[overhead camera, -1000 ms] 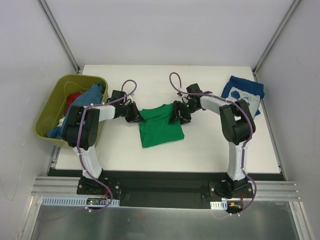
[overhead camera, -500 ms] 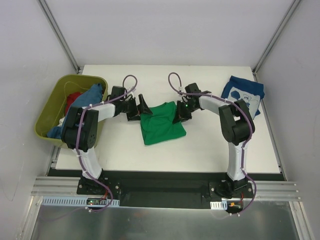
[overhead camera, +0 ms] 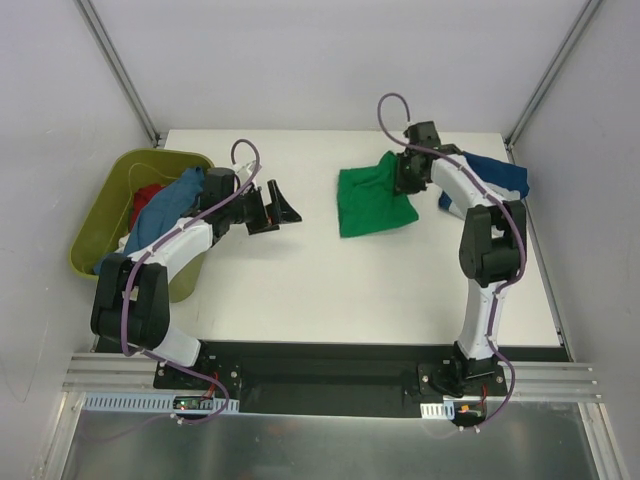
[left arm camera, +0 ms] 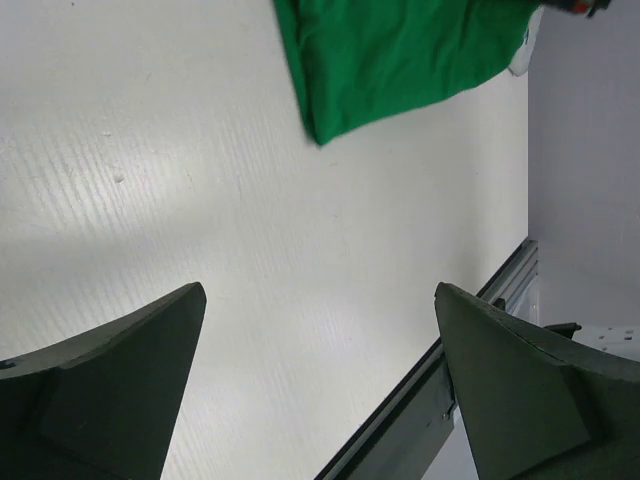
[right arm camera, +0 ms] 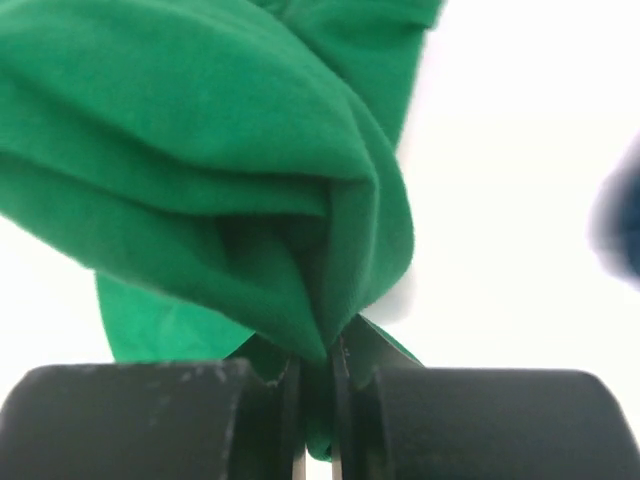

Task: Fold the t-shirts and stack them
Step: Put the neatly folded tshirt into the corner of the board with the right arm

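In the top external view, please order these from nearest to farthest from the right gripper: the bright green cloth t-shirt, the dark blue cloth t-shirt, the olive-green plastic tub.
1. The bright green cloth t-shirt: pinched in the right gripper, touching it.
2. The dark blue cloth t-shirt: close by, on the right.
3. The olive-green plastic tub: far off on the left side.

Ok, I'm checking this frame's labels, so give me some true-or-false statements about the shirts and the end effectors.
The right end effector is shut on the green shirt. True.
The left end effector grips that shirt too. False: it is open and empty, apart from the shirt.
A red shirt lies in the tub. True.
The navy shirt lies on top of the green one. False: it lies on the table to the green one's right.
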Available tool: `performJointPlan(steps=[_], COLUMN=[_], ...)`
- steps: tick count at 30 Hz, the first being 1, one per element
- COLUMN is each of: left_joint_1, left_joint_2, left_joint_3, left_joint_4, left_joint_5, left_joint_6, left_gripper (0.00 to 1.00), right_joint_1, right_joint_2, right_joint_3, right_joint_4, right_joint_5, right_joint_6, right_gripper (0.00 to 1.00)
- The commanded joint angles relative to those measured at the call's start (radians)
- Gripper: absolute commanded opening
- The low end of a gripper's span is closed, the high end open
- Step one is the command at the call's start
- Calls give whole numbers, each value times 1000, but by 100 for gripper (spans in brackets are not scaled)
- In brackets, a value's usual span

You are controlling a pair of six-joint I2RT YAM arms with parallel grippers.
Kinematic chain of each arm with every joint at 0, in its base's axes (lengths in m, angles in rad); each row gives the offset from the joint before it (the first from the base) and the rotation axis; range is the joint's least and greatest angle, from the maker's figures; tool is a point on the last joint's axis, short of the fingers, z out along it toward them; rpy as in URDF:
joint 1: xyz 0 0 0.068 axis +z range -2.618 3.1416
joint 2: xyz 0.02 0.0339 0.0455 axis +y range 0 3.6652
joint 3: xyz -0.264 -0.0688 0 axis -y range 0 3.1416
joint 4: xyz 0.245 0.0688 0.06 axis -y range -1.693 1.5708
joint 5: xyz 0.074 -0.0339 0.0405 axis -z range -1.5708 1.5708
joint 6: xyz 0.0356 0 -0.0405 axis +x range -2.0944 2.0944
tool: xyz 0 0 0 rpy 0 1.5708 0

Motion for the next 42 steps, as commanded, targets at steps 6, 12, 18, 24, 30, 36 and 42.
performJointPlan(steps=[6, 12, 18, 24, 30, 36, 42], left_joint_1=[-7, -1, -1, -1, -1, -1, -1], left_joint_2=[1, 12, -3, -40, -60, -68, -82], left_joint_3=[-8, 13, 25, 24, 27, 28, 22], left_joint_4=[-30, -66, -99, -112, -121, -122, -122], left_joint_5=[-60, -74, -74, -80, -77, -71, -79], left_joint_6=[43, 70, 81, 81, 69, 55, 55], left_gripper=[99, 99, 99, 99, 99, 99, 99], right_joint_1=[-133, -202, -251, -291, -330, -366, -375], right_joint_2=[69, 105, 92, 41, -11, -36, -97], right_joint_3=[315, 438, 487, 504, 507, 547, 464], right_joint_4=[-121, -150, -160, -164, -166, -189, -175], right_joint_5=[240, 231, 180, 153, 71, -1, 2], right_joint_6=[-92, -112, -123, -126, -128, -112, -128], right_gripper=[0, 0, 1, 1, 1, 1, 1])
